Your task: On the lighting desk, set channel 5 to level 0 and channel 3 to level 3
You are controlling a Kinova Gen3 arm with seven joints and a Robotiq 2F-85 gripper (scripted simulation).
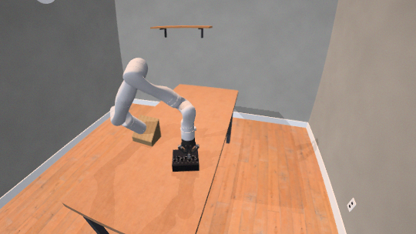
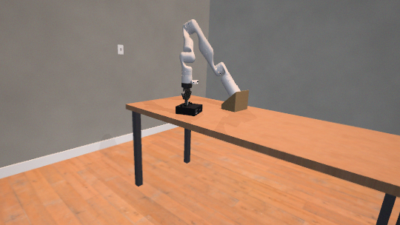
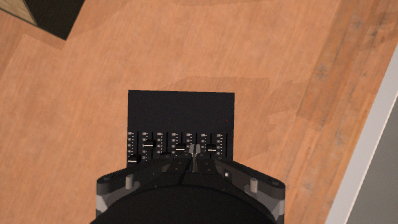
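The black lighting desk (image 1: pixel 185 163) (image 2: pixel 189 109) (image 3: pixel 181 111) stands on its feet on the wooden table (image 1: pixel 127 181) (image 2: pixel 296 133), near the table's right edge in the top view. In the wrist view a row of several faders runs along its near part, with caps at differing heights: one cap (image 3: pixel 133 160) far left sits low, others (image 3: pixel 148 145) (image 3: pixel 180 148) (image 3: pixel 212 148) stand higher. My gripper (image 3: pixel 195 150) (image 1: pixel 188 153) (image 2: pixel 186 102) is shut, empty, pointing straight down with its tips just over the fader row, right of the middle. Which channel lies under the tips I cannot tell.
A wooden wedge block (image 1: pixel 147 131) (image 2: pixel 235 101) holds the arm's base, behind the desk. The table's edge (image 3: pixel 360 145) lies close to the desk's right side. A wall shelf (image 1: pixel 181 27) hangs far back.
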